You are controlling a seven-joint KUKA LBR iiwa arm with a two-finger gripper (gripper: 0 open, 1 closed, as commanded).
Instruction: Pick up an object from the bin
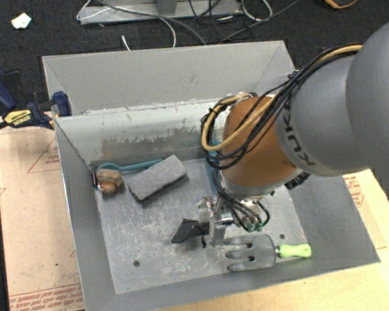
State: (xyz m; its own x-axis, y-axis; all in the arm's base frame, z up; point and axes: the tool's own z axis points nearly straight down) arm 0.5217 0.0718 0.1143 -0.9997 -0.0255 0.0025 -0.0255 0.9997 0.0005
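Hanging low over the front half of the grey bin [144, 265], the gripper [214, 226] has a small black wedge piece [185, 231] at its end. The black piece is sticking out from the gripper to the left in the view. I cannot tell if the gripper is spread or pressed together. A little grey garden fork with a green handle [256, 253] is lying just beside it, by the front wall.

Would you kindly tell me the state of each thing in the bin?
Grey rectangular foam block: lying flat, by back wall.
Small brown knob with teal cord: lying at block's left.
Small black wedge: joined to gripper, at its end.
Grey metal fork with green handle: lying flat at front.
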